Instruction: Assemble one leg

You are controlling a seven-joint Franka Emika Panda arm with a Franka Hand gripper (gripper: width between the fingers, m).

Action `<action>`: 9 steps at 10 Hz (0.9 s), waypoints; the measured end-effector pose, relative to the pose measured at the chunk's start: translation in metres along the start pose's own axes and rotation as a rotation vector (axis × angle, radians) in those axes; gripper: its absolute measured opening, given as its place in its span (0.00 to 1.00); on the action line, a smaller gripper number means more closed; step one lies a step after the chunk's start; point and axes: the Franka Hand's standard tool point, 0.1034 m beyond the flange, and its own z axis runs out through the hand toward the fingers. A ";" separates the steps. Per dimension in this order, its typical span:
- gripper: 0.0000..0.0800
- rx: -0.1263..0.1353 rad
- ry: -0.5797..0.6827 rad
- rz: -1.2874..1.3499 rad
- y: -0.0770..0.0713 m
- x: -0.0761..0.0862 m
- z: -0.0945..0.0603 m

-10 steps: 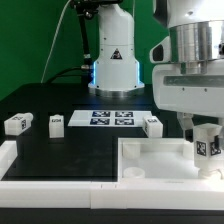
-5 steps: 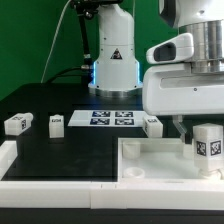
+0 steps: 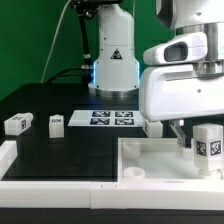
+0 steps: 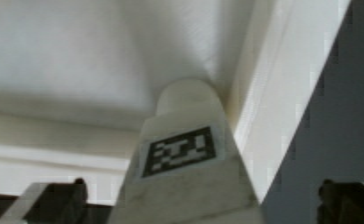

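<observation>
A white leg [image 3: 208, 148] with a marker tag stands upright in the corner socket of the large white tray [image 3: 150, 160], on the exterior view's right. In the wrist view the same leg [image 4: 188, 150] rises between my two dark fingertips [image 4: 54, 200], with a gap on each side. My gripper [image 3: 193, 136] is open and empty, just above and around the leg's top; its far finger is hidden. Three more legs lie on the black table: two on the left [image 3: 17, 124] [image 3: 56, 122] and one by the tray [image 3: 152, 125].
The marker board [image 3: 112, 118] lies flat at the back middle of the table. The robot's base [image 3: 113, 60] stands behind it. A white rim [image 3: 60, 185] runs along the table's front and left edges.
My gripper has let go of the leg but is still around its top. The leg stays upright in the tray's corner. The other legs have not moved.
</observation>
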 end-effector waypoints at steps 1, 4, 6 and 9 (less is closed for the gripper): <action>0.81 0.000 -0.001 0.012 0.000 0.000 0.000; 0.55 0.000 -0.002 0.012 0.000 -0.001 0.001; 0.36 0.000 -0.005 0.051 0.000 0.000 0.002; 0.36 0.000 -0.015 0.362 0.002 0.002 0.002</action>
